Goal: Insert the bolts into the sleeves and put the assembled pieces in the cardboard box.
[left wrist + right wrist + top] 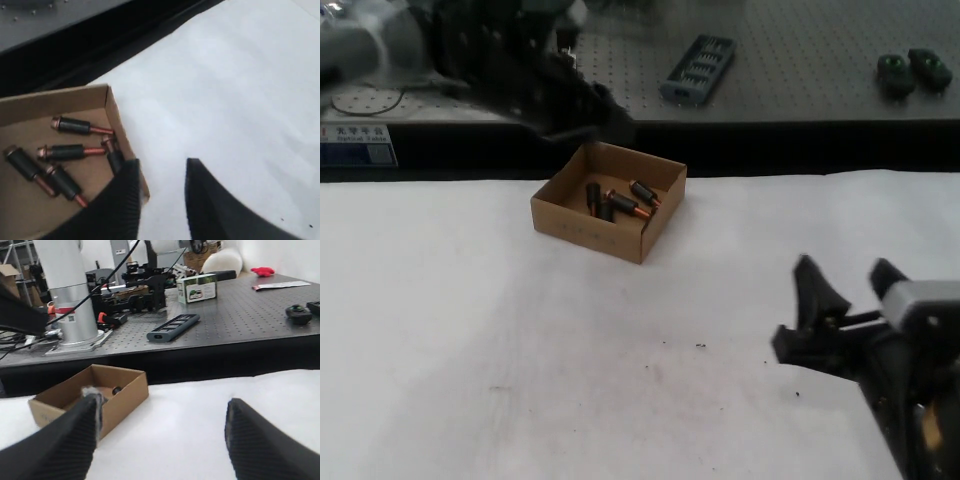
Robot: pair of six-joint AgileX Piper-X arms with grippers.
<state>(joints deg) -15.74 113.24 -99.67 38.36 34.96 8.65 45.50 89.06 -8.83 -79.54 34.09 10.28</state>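
The left gripper (162,167) hung open and empty at the lower middle of its wrist frame. One finger overlapped the near corner of the cardboard box (55,95) and the other stood over the white sheet (240,90). The assembled pieces (65,151) lay loose on the box floor at the lower left of that frame.

From this, the step in hand looked to be drawing clear of the box. It would go best with a straight lift before any swing aside, since a finger passing close to the wall could catch the corner and drag the light box.

The right gripper (846,266), spread wide with nothing between its fingers, sat at the lower right of the high frame, well apart from the box.

The left wrist view showed each copper bolt in its black sleeve separately. The high view ran them into a dark cluster but set both arms against the box. The right wrist view gave the box's outer wall side-on, hiding nearly all its contents.
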